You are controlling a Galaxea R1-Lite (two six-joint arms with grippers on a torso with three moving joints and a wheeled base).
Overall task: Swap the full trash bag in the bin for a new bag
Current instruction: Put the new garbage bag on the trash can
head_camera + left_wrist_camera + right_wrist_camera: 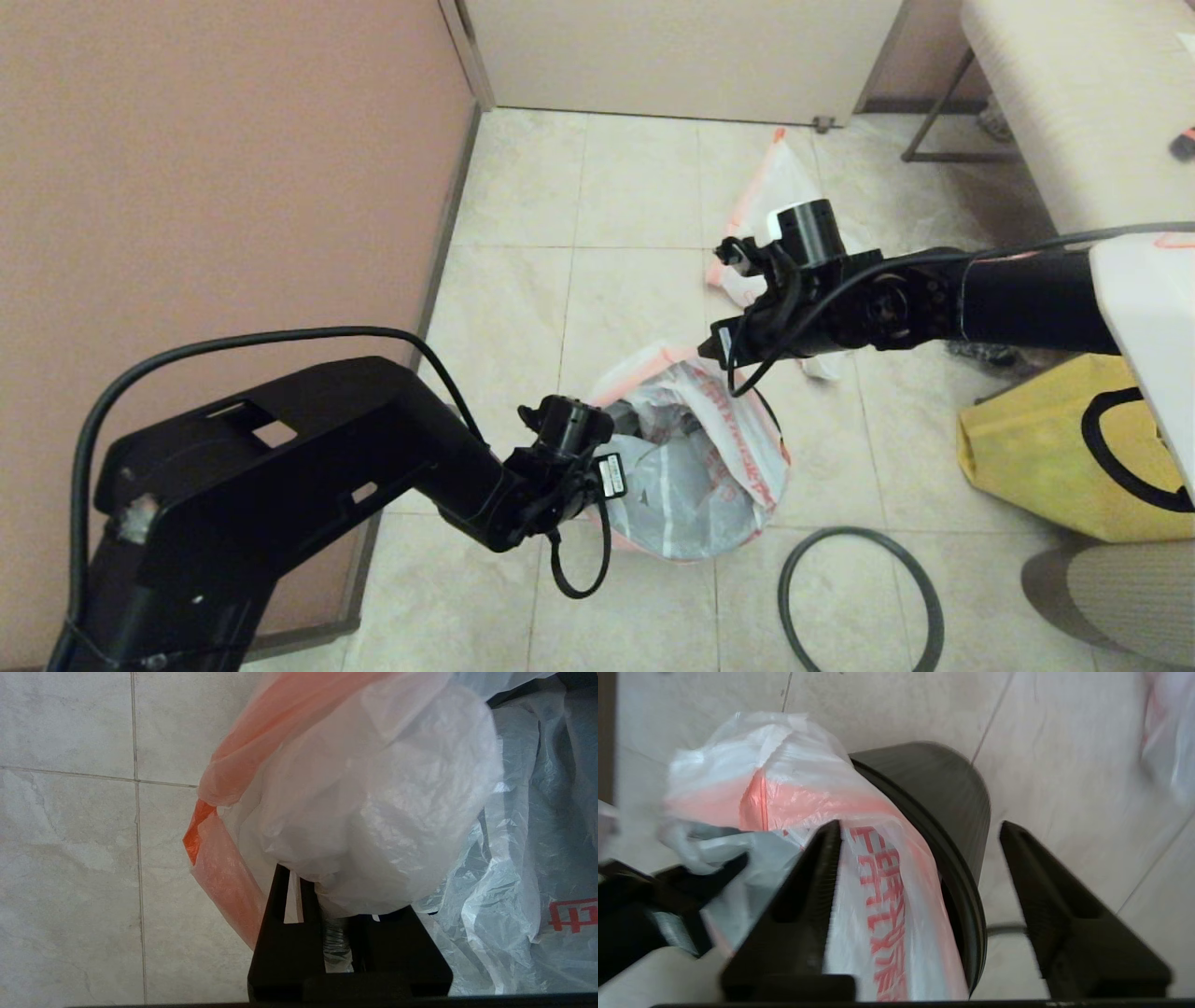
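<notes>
Left tool (322, 914): clamped narrow on the hem of the new bag (691, 448), at the side of the bin (943, 826) nearest the pink wall (215, 168); in the left wrist view white plastic bulges over the fingers and an orange-red drawstring hem loops just beside them.
Right tool (920, 905): jaws spread wide and holding nothing, hanging above the bin's far rim; in the right wrist view one finger (808, 896) lies against the red-printed plastic, the other is out over the floor (635, 187) beyond the bin's wall.
New bag: draped in and over the bin's mouth, its hem lying inside the rim on the right tool's side and bunched up high on the left tool's side.
Bin: black, upright on the tiled floor, mostly hidden under the plastic in the head view.
Full trash bag (775, 187): on the floor beyond the bin, well apart from it, partly behind the right arm.
Ring (859, 597): thin dark grey hoop flat on the floor, just beside the bin on the near side.
Yellow tote (1055, 448): on the floor to the right of the bin.
Bench (1074, 103): beyond the tote, at the far right.
</notes>
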